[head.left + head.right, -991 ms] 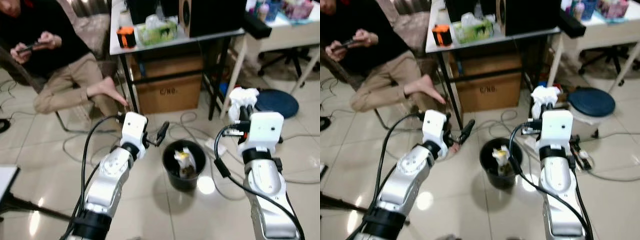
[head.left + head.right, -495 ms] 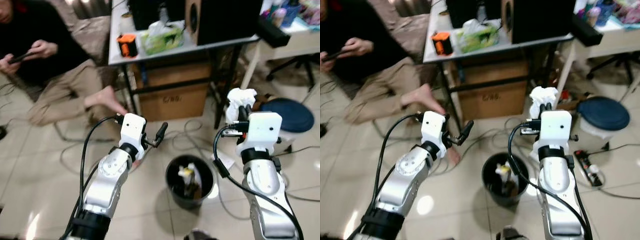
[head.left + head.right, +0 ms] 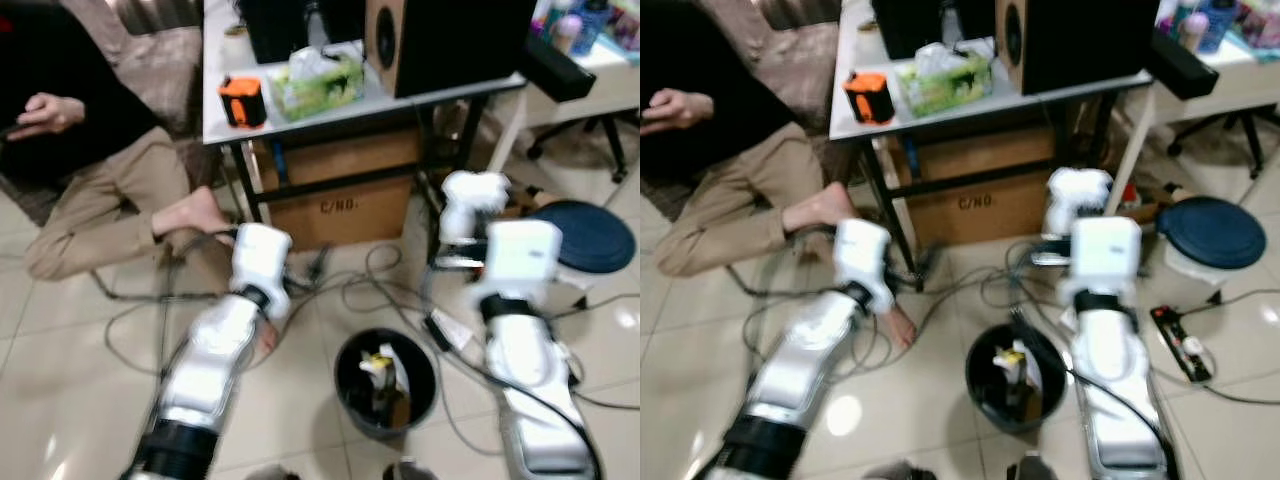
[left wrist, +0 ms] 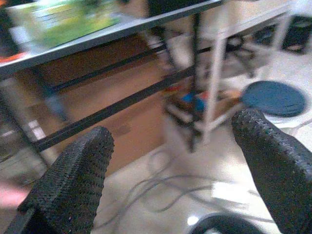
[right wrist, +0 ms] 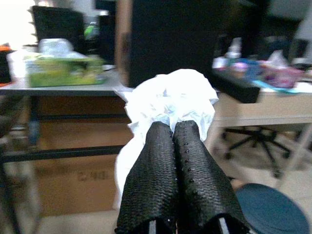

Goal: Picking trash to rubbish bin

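From the head, the black rubbish bin (image 3: pixel 385 383) now sits lower, nearer the robot's feet, because the camera moved. The right gripper (image 5: pixel 176 146) stays up beyond the bin, pinching the crumpled white tissue (image 5: pixel 170 100). The left gripper (image 4: pixel 170 161) is spread wide, holding nothing.

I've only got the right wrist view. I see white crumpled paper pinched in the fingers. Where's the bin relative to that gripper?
Observer: The black rubbish bin stands on the floor between the two arms; the right gripper holds the crumpled paper beyond it and to the right, not above it.
Operator: Anything in the bin?
Observer: Yes, some trash, including a yellow and white piece.
Operator: And the left gripper?
Observer: The left gripper is open, holding nothing.
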Robot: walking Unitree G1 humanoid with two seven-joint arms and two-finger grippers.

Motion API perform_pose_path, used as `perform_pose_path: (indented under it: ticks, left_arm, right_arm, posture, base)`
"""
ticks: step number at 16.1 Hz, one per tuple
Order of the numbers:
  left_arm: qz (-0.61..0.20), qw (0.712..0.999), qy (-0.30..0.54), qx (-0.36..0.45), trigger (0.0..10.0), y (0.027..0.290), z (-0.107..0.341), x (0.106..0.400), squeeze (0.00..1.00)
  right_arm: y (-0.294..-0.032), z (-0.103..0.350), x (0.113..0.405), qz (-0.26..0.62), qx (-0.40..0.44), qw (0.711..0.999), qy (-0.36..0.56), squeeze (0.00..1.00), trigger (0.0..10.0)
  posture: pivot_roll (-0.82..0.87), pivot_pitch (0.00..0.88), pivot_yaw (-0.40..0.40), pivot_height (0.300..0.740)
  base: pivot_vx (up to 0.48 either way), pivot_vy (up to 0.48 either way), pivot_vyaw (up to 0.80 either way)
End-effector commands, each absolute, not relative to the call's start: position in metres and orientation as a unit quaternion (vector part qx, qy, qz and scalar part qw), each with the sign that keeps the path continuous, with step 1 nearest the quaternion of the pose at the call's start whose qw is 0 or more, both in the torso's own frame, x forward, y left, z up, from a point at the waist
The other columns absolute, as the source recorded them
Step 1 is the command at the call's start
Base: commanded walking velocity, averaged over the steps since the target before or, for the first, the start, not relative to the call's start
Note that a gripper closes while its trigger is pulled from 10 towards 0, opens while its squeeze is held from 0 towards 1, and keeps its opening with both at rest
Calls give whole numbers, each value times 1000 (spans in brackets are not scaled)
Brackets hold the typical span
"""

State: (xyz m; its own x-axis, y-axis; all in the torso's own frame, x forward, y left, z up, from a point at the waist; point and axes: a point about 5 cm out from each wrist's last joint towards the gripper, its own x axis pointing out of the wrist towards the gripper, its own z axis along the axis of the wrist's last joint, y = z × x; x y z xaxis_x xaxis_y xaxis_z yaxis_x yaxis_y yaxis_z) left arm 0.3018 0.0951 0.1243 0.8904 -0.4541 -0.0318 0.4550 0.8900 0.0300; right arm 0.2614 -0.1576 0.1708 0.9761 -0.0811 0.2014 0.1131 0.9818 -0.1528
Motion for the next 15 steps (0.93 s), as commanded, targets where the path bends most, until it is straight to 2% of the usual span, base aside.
perform_pose_path:
  ticks: [1,12,15]
  left_arm:
    - [-225,974,18,24,10000,103,122,301,0]
    - [-231,973,12,16,10000,103,128,304,0]
    - [-233,972,13,27,10000,106,127,304,0]
  right_arm:
    - [-151,168,260,-38,-76,992,-93,0,10000]
    - [-147,166,261,-39,-69,992,-96,0,10000]
    - [-144,166,262,-35,-71,992,-99,0,10000]
  posture:
    - [-91,132,86,740]
    - [-82,125,102,740]
    - [-78,126,107,740]
  base:
    - [0,0,-788]
    - [0,0,-789]
    - [91,0,0]
